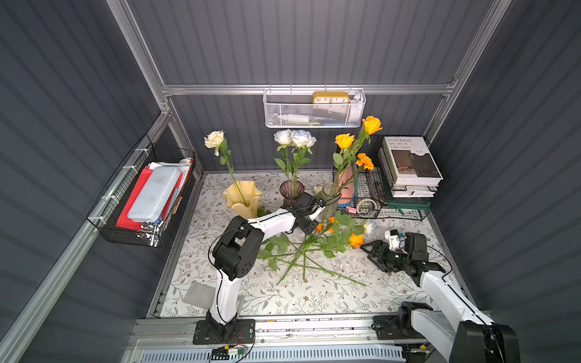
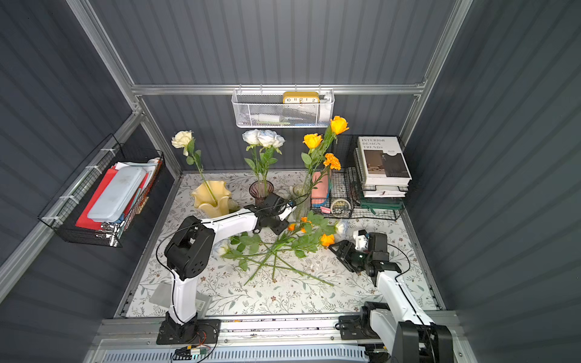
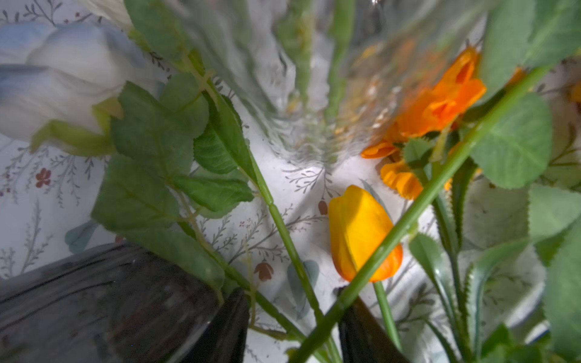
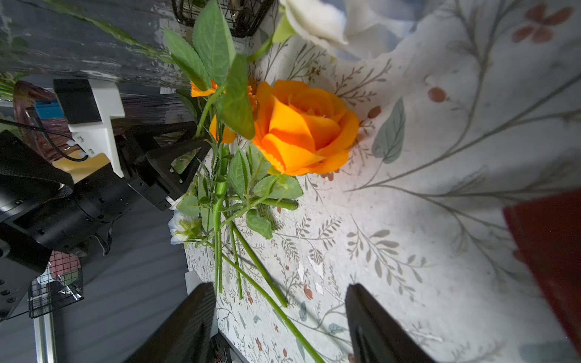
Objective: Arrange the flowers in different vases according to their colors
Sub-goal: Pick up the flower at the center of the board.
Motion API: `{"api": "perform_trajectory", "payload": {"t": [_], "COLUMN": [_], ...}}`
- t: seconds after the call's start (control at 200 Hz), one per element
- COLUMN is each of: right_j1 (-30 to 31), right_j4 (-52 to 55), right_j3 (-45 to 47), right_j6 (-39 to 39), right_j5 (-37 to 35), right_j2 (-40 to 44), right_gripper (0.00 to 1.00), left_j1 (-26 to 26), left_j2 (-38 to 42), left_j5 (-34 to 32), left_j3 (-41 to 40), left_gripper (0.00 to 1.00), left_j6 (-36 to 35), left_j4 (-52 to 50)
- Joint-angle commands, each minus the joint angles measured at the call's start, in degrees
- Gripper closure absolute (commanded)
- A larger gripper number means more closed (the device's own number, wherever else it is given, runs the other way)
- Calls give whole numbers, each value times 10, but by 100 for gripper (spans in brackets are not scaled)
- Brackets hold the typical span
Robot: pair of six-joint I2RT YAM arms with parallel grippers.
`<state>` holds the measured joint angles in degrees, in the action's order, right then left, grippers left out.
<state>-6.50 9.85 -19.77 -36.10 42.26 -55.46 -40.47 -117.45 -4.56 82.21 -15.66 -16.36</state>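
Three vases stand at the back: pale yellow (image 1: 242, 198) with a cream rose (image 1: 214, 139), smoky purple (image 1: 291, 191) with white roses (image 1: 294, 138), and clear glass (image 1: 331, 195) with orange roses (image 1: 345, 140) and a marigold (image 1: 364, 161). Loose flowers lie crossed mid-table (image 1: 301, 251). My left gripper (image 1: 320, 208) reaches between the purple and clear vases. In its wrist view the jaws (image 3: 292, 330) stand apart with green stems crossing between them, beyond them an orange tulip (image 3: 361, 232). My right gripper (image 1: 372, 248) is open and empty beside a lying orange rose (image 4: 301, 129).
A black wire rack with stacked books (image 1: 408, 163) and a tape roll (image 1: 366, 206) fills the back right corner. A black basket of folders (image 1: 147, 201) hangs on the left wall, a white mesh basket (image 1: 314, 110) on the back wall.
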Motion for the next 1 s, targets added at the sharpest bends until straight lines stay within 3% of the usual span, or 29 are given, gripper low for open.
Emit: {"api": "perform_trajectory", "payload": {"t": [0.0, 0.13, 0.4, 0.67, 0.996], "right_j1": [-2, -2, -2, -2, -2], "right_j4": [-6, -6, 3, 25, 26], "right_j3": [7, 8, 8, 9, 12], "right_j6": [8, 6, 4, 2, -3], "right_j5": [7, 5, 5, 15, 18], "right_j2": [6, 6, 20, 59, 76], "right_gripper": [29, 29, 29, 29, 29], "left_j1": [-1, -16, -51, -83, -107], "left_j2": [10, 29, 74, 114, 299], "left_j5": [12, 15, 15, 26, 118], "left_j3": [13, 10, 7, 23, 64], "left_gripper": [61, 70, 79, 84, 88], "left_j6": [-8, -10, -17, -24, -19], "left_j4": [-13, -20, -12, -26, 22]}}
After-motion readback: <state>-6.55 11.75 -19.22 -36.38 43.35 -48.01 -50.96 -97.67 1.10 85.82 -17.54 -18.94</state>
